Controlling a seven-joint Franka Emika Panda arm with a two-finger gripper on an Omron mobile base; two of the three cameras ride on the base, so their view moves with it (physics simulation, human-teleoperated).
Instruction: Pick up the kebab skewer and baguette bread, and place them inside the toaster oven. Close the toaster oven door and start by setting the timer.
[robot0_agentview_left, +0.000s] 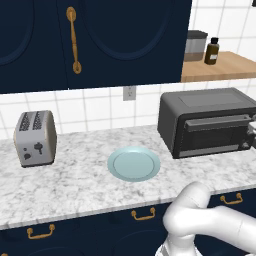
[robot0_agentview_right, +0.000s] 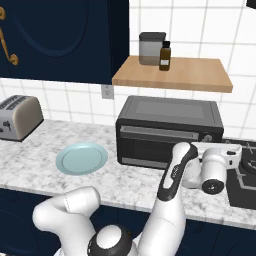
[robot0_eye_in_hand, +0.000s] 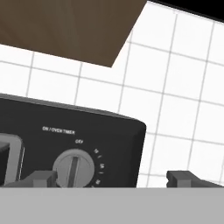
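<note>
The toaster oven (robot0_agentview_left: 205, 107) (robot0_agentview_right: 170, 112) stands on the counter against the tiled wall. The toaster oven door (robot0_agentview_left: 216, 136) (robot0_agentview_right: 159, 146) is shut, its grey bar handle (robot0_agentview_right: 160, 131) along the top. My gripper (robot0_eye_in_hand: 113, 179) (robot0_agentview_right: 216, 149) (robot0_agentview_left: 253, 129) hovers open at the oven's right end, in front of the control panel. In the hand view the grey timer knob (robot0_eye_in_hand: 74, 168) sits just right of my left fingertip (robot0_eye_in_hand: 41, 178), and nothing lies between the fingers. The kebab skewer and baguette bread are out of view.
An empty pale blue plate (robot0_agentview_left: 134, 164) (robot0_agentview_right: 81, 158) lies left of the oven. A silver toaster (robot0_agentview_left: 35, 137) stands far left. A wooden shelf (robot0_agentview_right: 175, 72) with a jar and a bottle hangs above the oven. A stovetop (robot0_agentview_right: 245, 172) borders the right.
</note>
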